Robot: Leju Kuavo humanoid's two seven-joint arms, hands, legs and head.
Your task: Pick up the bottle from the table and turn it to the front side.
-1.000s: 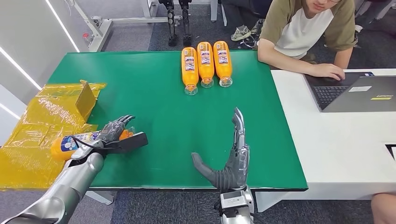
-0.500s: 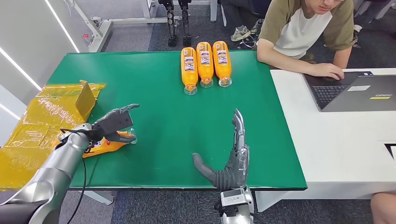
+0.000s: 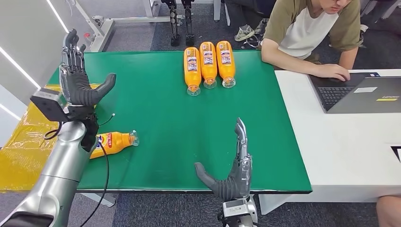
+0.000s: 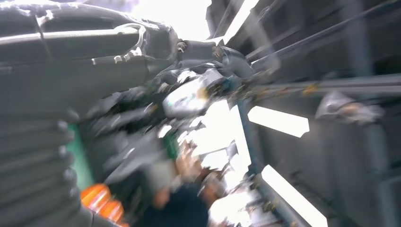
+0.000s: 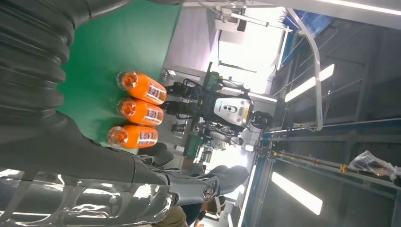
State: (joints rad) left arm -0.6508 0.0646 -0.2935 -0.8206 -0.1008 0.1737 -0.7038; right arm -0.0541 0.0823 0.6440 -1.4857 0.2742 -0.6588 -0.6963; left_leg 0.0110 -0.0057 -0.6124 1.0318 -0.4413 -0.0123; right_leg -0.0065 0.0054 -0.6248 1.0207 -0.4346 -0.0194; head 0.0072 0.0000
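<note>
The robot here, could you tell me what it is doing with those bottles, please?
The robot is turning orange bottles label-up on the green table. Its left hand is raised and open, holding nothing; one bottle lies on its side below it, near the yellow bags. Its right hand is open at the table's near edge. Three more bottles lie in a row at the far edge. A person works at a laptop.
</note>
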